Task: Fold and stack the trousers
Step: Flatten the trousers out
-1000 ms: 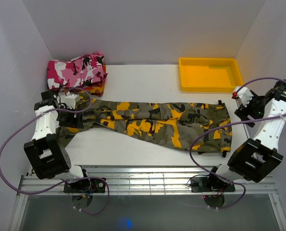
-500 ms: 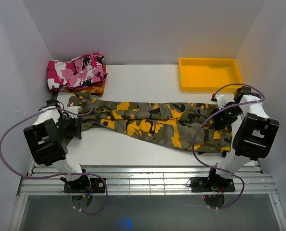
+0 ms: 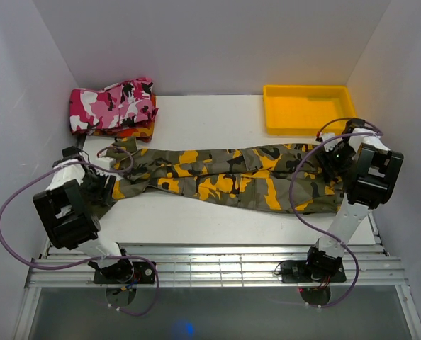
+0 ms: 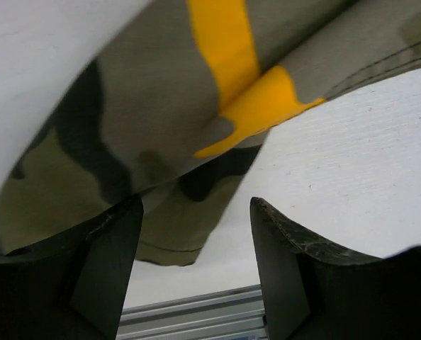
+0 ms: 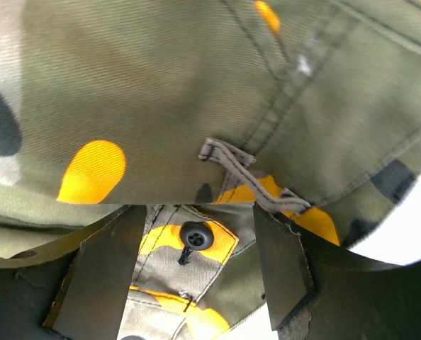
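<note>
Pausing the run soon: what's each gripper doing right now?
Left gripper: open beside the trousers, holding nothing.
Right gripper: open over the trousers, holding nothing.

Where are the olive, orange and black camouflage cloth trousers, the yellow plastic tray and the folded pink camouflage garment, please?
Olive, orange and black camouflage cloth trousers (image 3: 225, 180): top view, mid-leg.
Yellow plastic tray (image 3: 306, 110): top view, bare floor.
Pink camouflage garment (image 3: 111, 105): top view, upper face.

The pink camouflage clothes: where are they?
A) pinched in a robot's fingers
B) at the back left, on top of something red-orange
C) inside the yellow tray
B: the pink camouflage garment lies folded at the back left on a red-orange garment, well apart from the yellow tray.
</note>
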Action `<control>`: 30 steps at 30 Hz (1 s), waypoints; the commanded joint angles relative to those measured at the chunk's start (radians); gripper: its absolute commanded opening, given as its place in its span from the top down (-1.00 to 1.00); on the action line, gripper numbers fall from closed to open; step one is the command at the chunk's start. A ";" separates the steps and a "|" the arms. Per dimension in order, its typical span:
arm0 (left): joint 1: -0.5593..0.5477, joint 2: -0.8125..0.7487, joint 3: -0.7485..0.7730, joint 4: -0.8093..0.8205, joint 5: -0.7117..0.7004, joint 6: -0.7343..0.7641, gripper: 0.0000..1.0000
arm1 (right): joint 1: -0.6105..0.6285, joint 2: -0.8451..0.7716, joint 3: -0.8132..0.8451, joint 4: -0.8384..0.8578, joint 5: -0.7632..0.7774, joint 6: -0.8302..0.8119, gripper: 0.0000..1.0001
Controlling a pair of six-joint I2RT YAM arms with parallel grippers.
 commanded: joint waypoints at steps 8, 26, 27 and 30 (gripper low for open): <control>0.029 -0.093 0.149 -0.111 0.004 0.341 -0.32 | -0.013 0.031 0.180 0.031 -0.004 0.042 -0.42; 0.039 0.043 0.073 -0.144 -0.093 0.520 -0.32 | -0.011 -0.228 0.070 -0.273 -0.153 -0.084 -0.51; 0.039 0.060 0.073 -0.136 -0.093 0.527 -0.28 | -0.011 -0.233 0.054 -0.271 -0.153 -0.084 -0.50; 0.039 0.073 0.068 -0.090 -0.079 0.551 -0.12 | -0.011 -0.247 0.004 -0.267 -0.156 -0.091 -0.46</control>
